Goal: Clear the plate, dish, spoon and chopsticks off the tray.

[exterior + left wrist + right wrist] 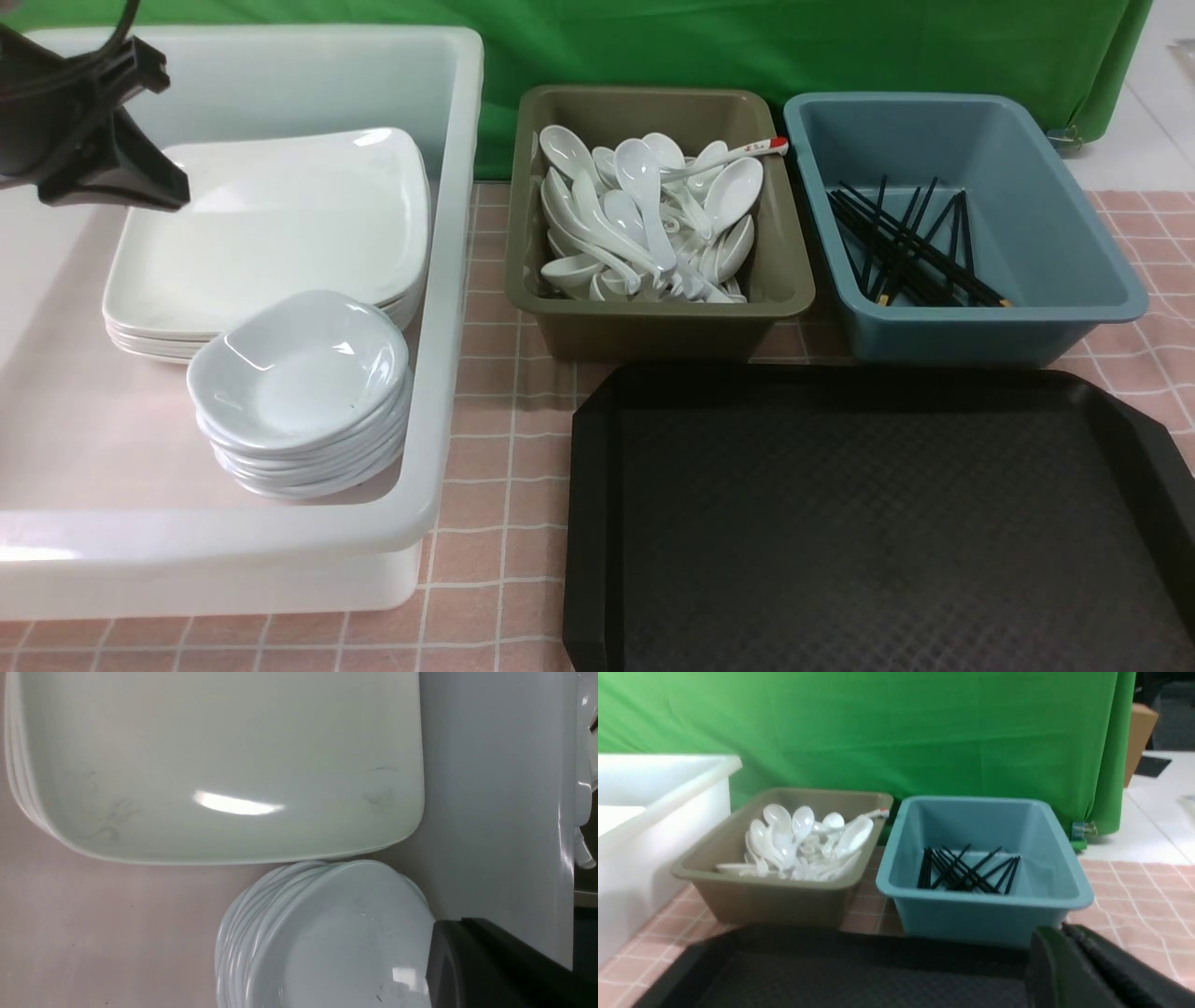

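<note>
Front view: the only marking seen is small red print on the red-tipped spoon (747,149) at the olive tub's far rim, too small to read. The left end effector (140,182) hangs over the far left corner of the white bin (448,280), above the edge of the plate stack; its fingers point toward the plates and nothing is seen between them, and they are closed. In the left wrist view only one dark finger (490,970) shows at the frame edge. The right end effector (1092,975) shows only as a dark finger edge in the right wrist view, above the tray's near side; it is closed. The white bin holds a stack of plates (271,233) at the back, with a stack of small deep dishes (303,392) just in front, its rim against the plate stack's edge. The olive tub (658,313) holds a heap of white spoons (644,215). The blue tub (971,327) holds black chopsticks (910,247) lying crossed on its floor. The black tray (878,523) lies on the pink-checked counter (485,448) in front of the two tubs, with nothing on its textured surface.
</note>
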Controlling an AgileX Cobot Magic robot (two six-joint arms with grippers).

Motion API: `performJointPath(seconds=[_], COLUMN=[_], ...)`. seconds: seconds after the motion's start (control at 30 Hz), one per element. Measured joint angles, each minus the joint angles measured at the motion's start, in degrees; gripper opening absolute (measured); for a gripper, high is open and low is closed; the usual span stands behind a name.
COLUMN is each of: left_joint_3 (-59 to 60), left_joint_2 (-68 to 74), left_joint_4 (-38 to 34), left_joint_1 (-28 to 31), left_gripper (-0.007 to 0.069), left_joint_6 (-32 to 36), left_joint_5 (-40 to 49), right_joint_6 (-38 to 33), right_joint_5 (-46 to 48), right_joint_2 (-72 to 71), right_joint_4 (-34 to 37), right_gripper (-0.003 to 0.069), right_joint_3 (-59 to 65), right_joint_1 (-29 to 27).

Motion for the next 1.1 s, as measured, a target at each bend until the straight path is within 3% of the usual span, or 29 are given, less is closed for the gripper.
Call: performJointPath(seconds=[0.37,0.7,1.1], left_joint_3=[0.00,2.53,13.11], left_joint_2=[-0.12,-6.53,-25.21], left_joint_4=[0.51,2.34,4.46], left_joint_1=[0.00,0.00,0.00], left_gripper=[0.0007,0.0007,0.0007], left_joint_6=[2.35,0.52,0.33], left_joint_5=[6.22,6.47,6.95], right_joint_6=[0.00,0.00,-0.05], right_joint_5=[-1.15,-2.44,-2.37], right_joint_2=[-4.66,-4.66,-4.66], right_joint_4=[-5.68,-6.44,-6.56], right_gripper=[0.0078,0.0099,0.0125], right_joint_3=[17.13,17.52,17.52], right_joint_1=[-3.98,-5.98,-5.98])
